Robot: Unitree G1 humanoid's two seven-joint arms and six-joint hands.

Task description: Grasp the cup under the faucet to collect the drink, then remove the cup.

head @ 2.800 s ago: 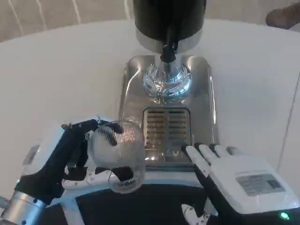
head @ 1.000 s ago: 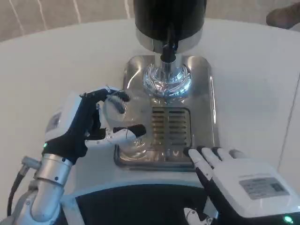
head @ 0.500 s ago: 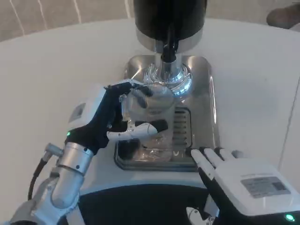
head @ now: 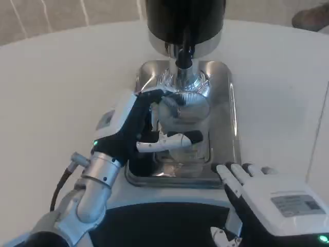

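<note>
Clear plastic cup (head: 180,121) sits in my left hand (head: 134,126), fingers wrapped round its wall from the 9 o'clock side, thumb low across the front, so the mouth faces up and unobstructed. I have it over the drip grate (head: 198,149) of the steel tray (head: 226,110), directly at 6 o'clock of the black faucet nozzle (head: 182,54); the rim looks just below the spout, though from this top-down view I can't tell whether the base touches the grate or hangs above it. Side grip makes sense: keeps my fingers out of the pour path. Dispenser body (head: 185,20) at 12 o'clock blocks any look at a lever or button, and I see no liquid in the cup. My right hand (head: 272,198) is parked at 5 o'clock just off the tray's near corner, fingers straight and slightly apart, holding nothing, likely staying out of the way. My read: cup is aligned for filling; collecting and pulling it out toward 6 o'clock are both not yet done. Risk is squeezing the thin wall once it's heavy.
</note>
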